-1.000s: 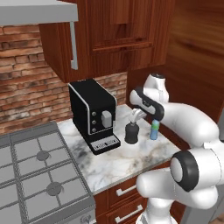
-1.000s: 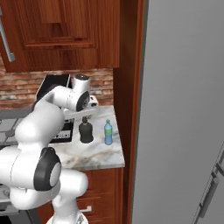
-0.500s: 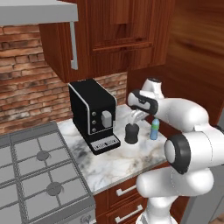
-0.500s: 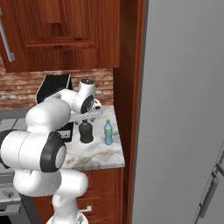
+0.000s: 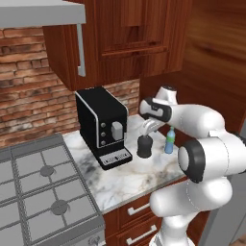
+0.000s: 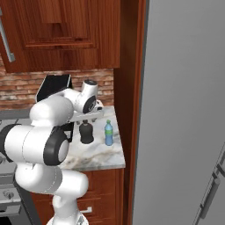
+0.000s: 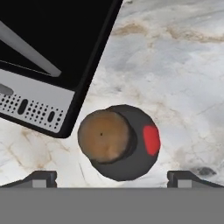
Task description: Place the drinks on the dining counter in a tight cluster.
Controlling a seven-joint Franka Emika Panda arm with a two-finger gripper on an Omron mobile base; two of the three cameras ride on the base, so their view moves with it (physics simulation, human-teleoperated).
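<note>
A squat black bottle (image 5: 144,146) with a thin neck stands upright on a small marble worktop (image 5: 124,178), beside a small blue bottle (image 5: 169,141) with a green cap. My gripper (image 5: 148,128) hangs right above the black bottle, pointing down, open, with nothing between its fingers. In the hand view I look down on the black bottle (image 7: 120,142), its brown top and red label, centred just above my gripper (image 7: 113,178). From the right base view the black bottle (image 6: 86,133) is left of the blue bottle (image 6: 108,133), under the gripper (image 6: 90,118). The dining counter is out of view.
A black coffee machine (image 5: 103,125) stands close to the left of the black bottle, and its base (image 7: 43,57) almost touches the bottle. A stove (image 5: 43,192) lies further left. Wood cabinets (image 5: 125,38) hang overhead. A tall grey fridge (image 6: 184,110) and a wood panel bound the right.
The arm's elbow has swung and the hand has settled slightly nearer over the black bottle. The jaws stayed open. Neither bottle has moved.
</note>
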